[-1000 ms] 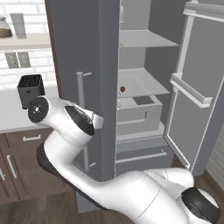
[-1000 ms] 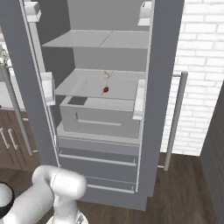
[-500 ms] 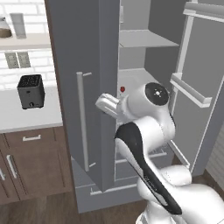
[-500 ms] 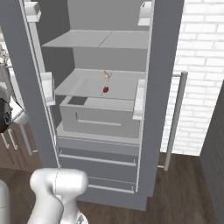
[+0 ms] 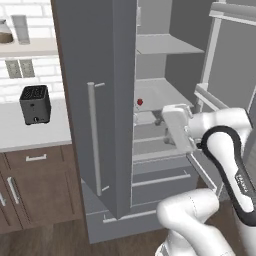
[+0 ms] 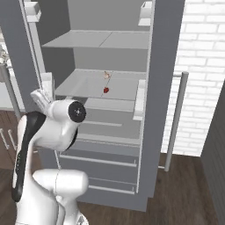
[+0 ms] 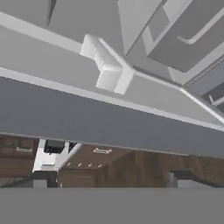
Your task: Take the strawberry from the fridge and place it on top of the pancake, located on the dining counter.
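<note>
The fridge stands with both doors swung wide. The strawberry, a tiny red berry, lies on the middle pale shelf, toward its front; the right base view also shows the strawberry. My gripper hangs in front of the open compartment, right of and below the berry and clear of it. From the other side the gripper is at the shelf's left front edge. In the hand view the gripper is open, its fingertips wide apart with nothing between them. The pancake and dining counter are out of view.
A small pale pinkish item lies behind the berry. The left door and right door flank the opening, with drawers below. A black toaster sits on the wall counter. White brick wall stands to the right.
The arm has swung from the left, near the toaster, across the left door to the front of the open compartment. The jaws have stayed open. The strawberry has not moved.
</note>
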Controlling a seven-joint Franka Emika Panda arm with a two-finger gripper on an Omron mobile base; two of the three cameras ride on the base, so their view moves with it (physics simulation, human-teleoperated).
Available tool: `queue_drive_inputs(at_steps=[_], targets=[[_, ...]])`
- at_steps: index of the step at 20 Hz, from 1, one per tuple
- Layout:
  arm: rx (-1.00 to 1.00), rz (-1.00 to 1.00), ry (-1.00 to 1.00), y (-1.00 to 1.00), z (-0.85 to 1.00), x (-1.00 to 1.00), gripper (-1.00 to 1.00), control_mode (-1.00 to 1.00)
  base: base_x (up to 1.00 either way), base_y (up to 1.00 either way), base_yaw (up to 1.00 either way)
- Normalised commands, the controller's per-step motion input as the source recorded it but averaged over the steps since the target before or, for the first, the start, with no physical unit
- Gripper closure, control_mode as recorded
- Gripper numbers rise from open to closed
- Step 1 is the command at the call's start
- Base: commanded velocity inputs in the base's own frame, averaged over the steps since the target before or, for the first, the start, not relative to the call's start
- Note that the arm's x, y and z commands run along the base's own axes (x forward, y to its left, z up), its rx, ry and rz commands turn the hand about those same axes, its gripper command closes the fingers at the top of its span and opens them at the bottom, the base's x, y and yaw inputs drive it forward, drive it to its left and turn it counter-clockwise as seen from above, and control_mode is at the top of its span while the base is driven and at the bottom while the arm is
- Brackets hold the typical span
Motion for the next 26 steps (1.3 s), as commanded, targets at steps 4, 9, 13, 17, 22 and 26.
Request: queue_drive_inputs(at_steps=[4, 9, 13, 17, 22, 26], targets=[[0.27, 0.19, 0.23, -0.47, 0.13, 0.98, -1.0, -1.0, 0.0, 0.0, 0.0], [0.14, 0.01, 0.2, 0.0, -0.03, 1.0, -1.0, -1.0, 0.0, 0.0, 0.0], [0.03, 0.0, 0.08, 0.22, -0.01, 0.96, -1.0, -1.0, 0.0, 0.0, 0.0], [0.0, 0.0, 0.01, 0.67, 0.0, 0.4, -1.0, -1.0, 0.0, 0.0, 0.0], [0.0, 0.0, 0.0, 0.69, -0.01, 0.13, -1.0, -1.0, 0.0, 0.0, 0.0], [0.0, 0.0, 0.0, 0.91, -0.06, 0.0, -1.0, -1.0, 0.0, 0.0, 0.0]])
